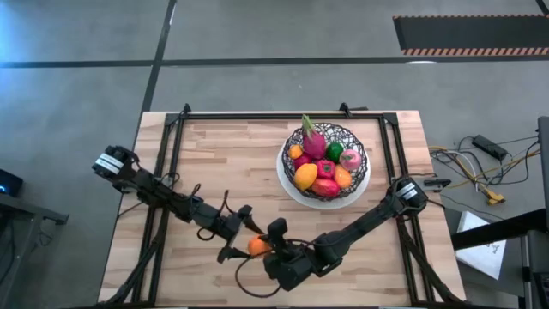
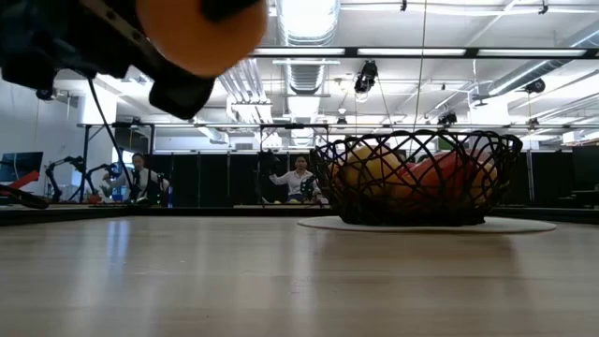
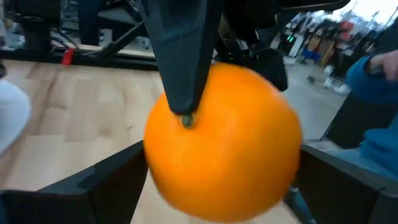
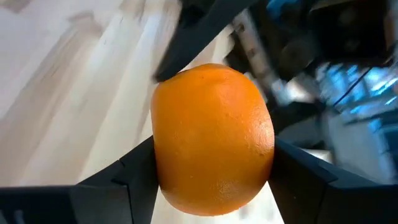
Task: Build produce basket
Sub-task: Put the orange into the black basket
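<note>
At the near edge of the table, a little left of centre, the two arms meet over a single orange (image 1: 257, 246). It hangs above the wood, not resting on it, as the low view shows it high in the foreground. The right gripper (image 4: 211, 180) has a dark finger pressed against each flank of the fruit, so it looks to be grasping the orange. The left gripper (image 3: 217, 180) also brackets the fruit, with slim gaps on both sides suggesting it is loosening; whether it bears any of the weight cannot be told. A finger of the right gripper crosses the orange in the left wrist view.

This reads as a handover in mid-air, and that is where the risk lies. If the left fingers let go before the right pair is seated, the smooth round fruit could slip, drop to the table (image 1: 214, 163) and roll toward the near edge. With both grippers so close, a retreating finger could also catch the other and twist the orange loose.

Farther off, on the far right part of the table, the basket (image 1: 361, 148) sits on its white plate already heaped with produce (image 1: 319, 167). One more round piece set on that mound could roll off the top or nudge others over the wire rim.
</note>
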{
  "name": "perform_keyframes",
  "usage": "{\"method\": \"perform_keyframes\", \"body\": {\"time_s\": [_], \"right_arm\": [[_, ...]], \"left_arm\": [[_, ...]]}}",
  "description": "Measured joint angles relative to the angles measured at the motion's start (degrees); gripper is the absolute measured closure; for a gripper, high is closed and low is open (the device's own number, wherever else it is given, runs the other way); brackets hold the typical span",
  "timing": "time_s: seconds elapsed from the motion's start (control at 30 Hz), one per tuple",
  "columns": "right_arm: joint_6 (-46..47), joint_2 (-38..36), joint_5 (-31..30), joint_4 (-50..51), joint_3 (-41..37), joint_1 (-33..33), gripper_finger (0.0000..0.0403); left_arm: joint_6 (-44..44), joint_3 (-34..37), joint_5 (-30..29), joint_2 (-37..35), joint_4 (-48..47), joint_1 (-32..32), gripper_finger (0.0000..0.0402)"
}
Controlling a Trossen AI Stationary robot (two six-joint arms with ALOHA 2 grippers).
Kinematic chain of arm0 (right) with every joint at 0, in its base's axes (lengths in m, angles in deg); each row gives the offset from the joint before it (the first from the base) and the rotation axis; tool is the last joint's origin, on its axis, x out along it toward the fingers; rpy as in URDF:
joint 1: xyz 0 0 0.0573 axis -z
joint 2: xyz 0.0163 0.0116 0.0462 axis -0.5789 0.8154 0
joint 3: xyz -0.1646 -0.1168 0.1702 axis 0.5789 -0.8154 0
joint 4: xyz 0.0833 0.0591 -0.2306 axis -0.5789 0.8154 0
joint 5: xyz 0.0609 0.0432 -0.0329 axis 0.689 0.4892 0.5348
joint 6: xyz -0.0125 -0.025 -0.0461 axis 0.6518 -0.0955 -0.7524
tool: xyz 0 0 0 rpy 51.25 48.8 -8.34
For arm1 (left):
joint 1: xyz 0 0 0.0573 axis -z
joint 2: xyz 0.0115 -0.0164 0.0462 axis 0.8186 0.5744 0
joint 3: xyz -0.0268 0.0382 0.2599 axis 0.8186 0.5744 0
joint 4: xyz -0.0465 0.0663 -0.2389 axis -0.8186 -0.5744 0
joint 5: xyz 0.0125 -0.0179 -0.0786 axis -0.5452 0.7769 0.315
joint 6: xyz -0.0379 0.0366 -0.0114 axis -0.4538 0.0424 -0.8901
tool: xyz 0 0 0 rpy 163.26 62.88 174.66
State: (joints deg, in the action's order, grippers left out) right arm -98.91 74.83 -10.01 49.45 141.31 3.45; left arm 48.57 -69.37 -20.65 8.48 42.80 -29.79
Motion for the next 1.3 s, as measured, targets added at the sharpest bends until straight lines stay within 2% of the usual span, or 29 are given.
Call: {"method": "perform_keyframes", "body": {"time_s": [0.23, 0.3, 0.37, 0.43, 0.5, 0.63, 0.77, 0.9, 1.0, 1.13, 1.3], "right_arm": [[15.27, 0.08, 7.04, 8.41, -1.99, -2.46, 0.017], [18.46, 0.08, 6.7, 10.04, -3.07, -3.63, 0.017], [22.36, -0.21, 5.89, 12.07, -4.41, -4.83, 0.0171], [26.77, -1.23, 4.33, 15.02, -6.01, -6.03, 0.0171], [32.01, -3.39, 1.31, 18.0, -7.48, -7.24, 0.0172], [41.99, -10.71, -4.01, 24.23, -11.46, -8.75, 0.0172], [52.58, -20.03, -5.8, 30.08, -17.93, -7.64, 0.0172], [62.56, -32.3, -6.51, 32.92, -27.56, -2.59, 0.0172], [69.27, -41.15, -5.17, 32.56, -35.5, 3.78, 0.0172], [74.0, -51.41, 4.01, 30.8, -45.17, 15.38, 0.0172], [68.76, -60.1, 15.88, 21.13, -54.28, 26.81, 0.0172]], "left_arm": [[11.76, 0.02, -1.76, -3.3, -1.13, -1.46, 0.0045], [17.24, 0.24, -5.28, -5.46, -3.12, -1.53, 0.0045], [19.59, 0.37, -11.63, -7.3, -5.21, -1.47, 0.0044], [19.05, 0.87, -18.99, -8.3, -7.6, -1.47, 0.0044], [16.43, 1.42, -23.76, -8.64, -8.99, -1.58, 0.0044], [8.3, 2.97, -25.58, -8.33, -9.91, -1.43, 0.0044], [0.66, 4.06, -25.72, -5.49, -10.07, -1.3, 0.0044], [-3.99, 4.03, -25.73, -0.15, -8.34, -0.93, 0.0044], [-6.21, 3.83, -25.73, 4.61, -4.41, -0.76, 0.0044], [-6.26, 2.47, -25.73, 11.03, 1.09, -0.66, 0.0044], [-6.21, -0.18, -25.73, 17.38, 5.77, -0.66, 0.0044]]}}
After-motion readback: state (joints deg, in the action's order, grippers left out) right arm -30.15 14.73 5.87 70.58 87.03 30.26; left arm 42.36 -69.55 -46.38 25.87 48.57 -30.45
